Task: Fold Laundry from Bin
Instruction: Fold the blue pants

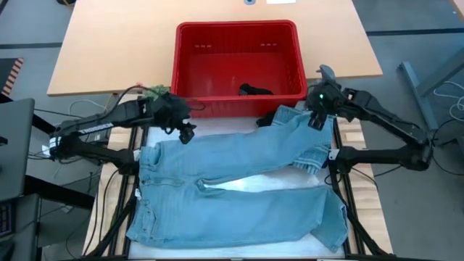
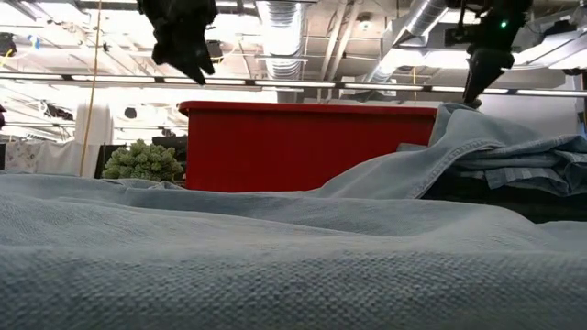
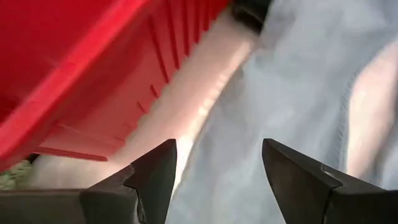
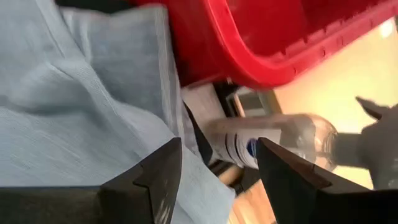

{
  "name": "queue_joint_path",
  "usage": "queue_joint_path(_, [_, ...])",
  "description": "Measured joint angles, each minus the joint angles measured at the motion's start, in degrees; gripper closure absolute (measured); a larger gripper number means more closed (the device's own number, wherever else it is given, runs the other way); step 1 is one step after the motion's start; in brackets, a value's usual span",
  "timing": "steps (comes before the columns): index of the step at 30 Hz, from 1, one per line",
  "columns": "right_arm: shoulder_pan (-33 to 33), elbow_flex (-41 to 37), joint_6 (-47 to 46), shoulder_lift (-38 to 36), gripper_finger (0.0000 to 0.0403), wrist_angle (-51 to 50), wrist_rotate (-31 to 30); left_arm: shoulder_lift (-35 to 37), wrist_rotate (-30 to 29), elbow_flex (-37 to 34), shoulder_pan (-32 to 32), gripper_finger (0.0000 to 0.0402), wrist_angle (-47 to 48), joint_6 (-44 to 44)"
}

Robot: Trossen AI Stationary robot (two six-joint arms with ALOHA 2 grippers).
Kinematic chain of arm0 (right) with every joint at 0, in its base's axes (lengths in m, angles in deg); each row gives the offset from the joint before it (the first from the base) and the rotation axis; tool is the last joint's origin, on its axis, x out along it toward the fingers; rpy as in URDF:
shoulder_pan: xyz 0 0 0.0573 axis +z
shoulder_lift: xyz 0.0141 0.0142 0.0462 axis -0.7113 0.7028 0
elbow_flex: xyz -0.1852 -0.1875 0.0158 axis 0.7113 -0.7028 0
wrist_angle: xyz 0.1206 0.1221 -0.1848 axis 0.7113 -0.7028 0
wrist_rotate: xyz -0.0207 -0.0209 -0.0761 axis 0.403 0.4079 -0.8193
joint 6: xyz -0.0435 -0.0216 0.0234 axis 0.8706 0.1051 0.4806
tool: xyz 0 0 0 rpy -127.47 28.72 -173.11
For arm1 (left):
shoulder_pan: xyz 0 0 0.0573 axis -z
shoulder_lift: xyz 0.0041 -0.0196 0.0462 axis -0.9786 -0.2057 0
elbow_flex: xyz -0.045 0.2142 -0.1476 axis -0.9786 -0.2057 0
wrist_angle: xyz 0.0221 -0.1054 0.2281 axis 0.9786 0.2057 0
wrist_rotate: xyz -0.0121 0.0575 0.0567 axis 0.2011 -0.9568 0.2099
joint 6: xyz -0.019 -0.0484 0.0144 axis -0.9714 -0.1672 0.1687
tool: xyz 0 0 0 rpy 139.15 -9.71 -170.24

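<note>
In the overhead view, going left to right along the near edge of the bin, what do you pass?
Left gripper, open, above the jeans → black garment inside the red bin → right gripper, open, over the jeans' folded leg end.

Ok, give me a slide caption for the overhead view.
Light blue jeans spread before the red bin, with the left tool and right tool open above them.

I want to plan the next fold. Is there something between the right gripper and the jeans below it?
Nothing visible. The right gripper hangs open, directly above the bunched leg end of the jeans, beside the red bin. Its wrist view shows bare denim past the fingers, with a clear bottle off to one side.
</note>
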Motion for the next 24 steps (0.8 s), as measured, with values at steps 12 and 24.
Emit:
queue_joint_path(12, [-9.42, 0.00, 10.59, 0.72, 0.0169, -0.20, 10.49, -3.89, 19.24, -0.04, -16.00, 0.0175, 14.29, 11.04])
queue_joint_path(24, [-11.48, 0.00, 14.98, 0.72, 0.0169, -2.23, 19.31, -6.14, 27.45, -0.03, -20.93, 0.0175, 19.59, 18.03])
